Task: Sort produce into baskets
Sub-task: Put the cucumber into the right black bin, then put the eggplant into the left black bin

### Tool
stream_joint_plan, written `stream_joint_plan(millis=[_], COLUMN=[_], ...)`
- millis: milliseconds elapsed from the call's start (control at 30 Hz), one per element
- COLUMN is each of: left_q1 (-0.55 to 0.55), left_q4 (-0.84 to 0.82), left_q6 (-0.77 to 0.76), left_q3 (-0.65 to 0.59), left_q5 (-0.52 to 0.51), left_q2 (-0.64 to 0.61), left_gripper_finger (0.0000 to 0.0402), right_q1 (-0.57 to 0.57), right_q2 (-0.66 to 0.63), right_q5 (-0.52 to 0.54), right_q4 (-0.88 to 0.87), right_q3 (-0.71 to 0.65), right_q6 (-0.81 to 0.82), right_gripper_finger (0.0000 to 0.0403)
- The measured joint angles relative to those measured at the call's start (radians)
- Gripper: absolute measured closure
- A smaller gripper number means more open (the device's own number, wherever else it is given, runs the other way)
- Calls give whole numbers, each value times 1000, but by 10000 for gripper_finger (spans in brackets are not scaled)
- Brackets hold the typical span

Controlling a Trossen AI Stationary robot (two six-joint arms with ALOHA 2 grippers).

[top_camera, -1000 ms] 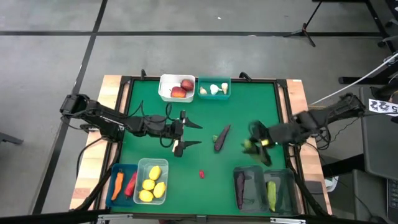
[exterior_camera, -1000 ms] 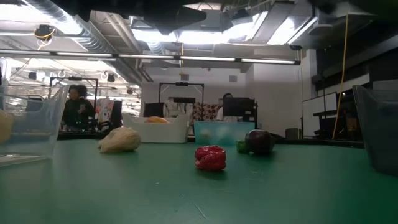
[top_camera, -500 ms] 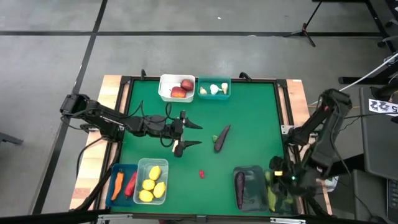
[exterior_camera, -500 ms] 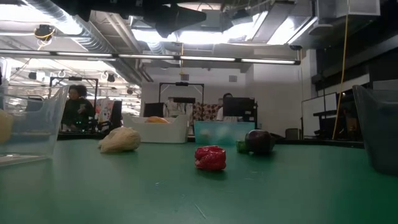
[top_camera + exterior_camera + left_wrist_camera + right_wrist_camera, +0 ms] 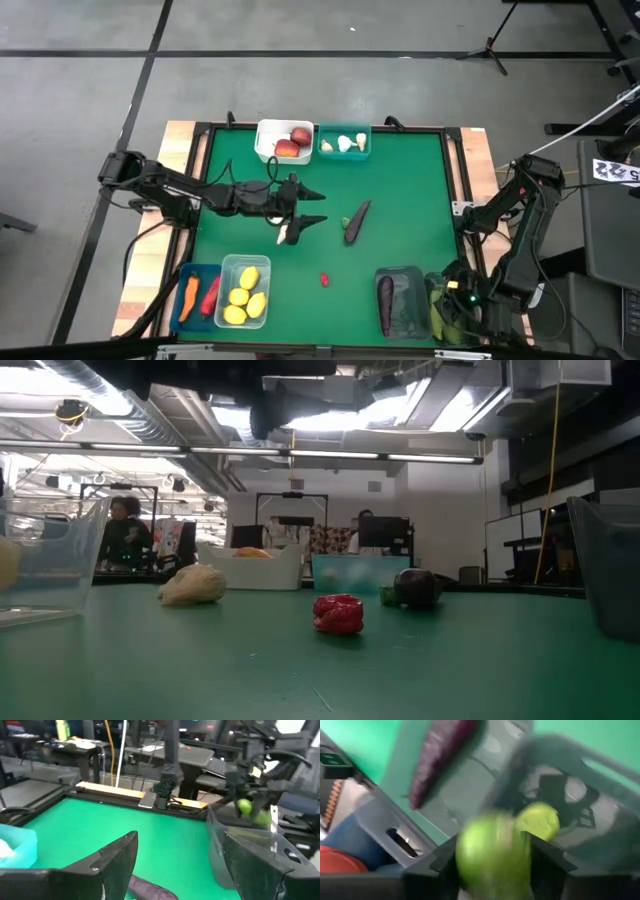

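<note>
My right gripper (image 5: 445,297) hangs over the right smoky dark basket (image 5: 580,780) at the table's near right corner, opening to let go of a green cucumber (image 5: 494,854). Another cucumber (image 5: 538,820) lies in that basket, and an eggplant (image 5: 386,296) lies in the dark basket beside it. My left gripper (image 5: 312,206) is open and level above mid-table. A white garlic (image 5: 289,235) lies under its near finger. A loose eggplant (image 5: 356,220) and a red chilli (image 5: 324,279) lie on the green mat. My right gripper is releasing the green cucumber (image 5: 470,860) from between its two fingers, which slant steeply down from above. The cucumber hangs clear over the dark basket's opening. It is blurred, so I cannot tell which part of it the fingers are on.
At the far edge stand a white basket (image 5: 268,150) with apples and a teal basket (image 5: 345,154) with garlic. At the near left stand a blue basket (image 5: 197,296) with a carrot and a chilli, and a clear pale green one (image 5: 246,291) with lemons. People sit in the room behind.
My right gripper has swung from the table's middle right toward the near right corner, sunk, rolled and tipped downward, carrying the cucumber over the right dark basket. My left gripper has stayed in place and rolled a little about its own length.
</note>
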Motion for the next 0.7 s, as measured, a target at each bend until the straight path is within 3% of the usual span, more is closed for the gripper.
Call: stream_joint_plan(millis=[200,367,533,700], left_q1=[40,54,54,52], left_q4=[9,0,-76,-247], left_q6=[-41,-40,-18,-42], left_q3=[4,54,213,406], left_q5=[0,0,-13,-142], left_q2=[28,84,232,403], left_gripper_finger=[121,121,121,121], right_q1=[7,7,7,6], right_q2=[10,10,10,10], right_q5=[-49,-82,-82,-57], right_q4=[-29,-48,-68,-69], right_q3=[0,0,0,0], right_q6=[46,33,27,26], right_gripper_finger=[176,163,162,162])
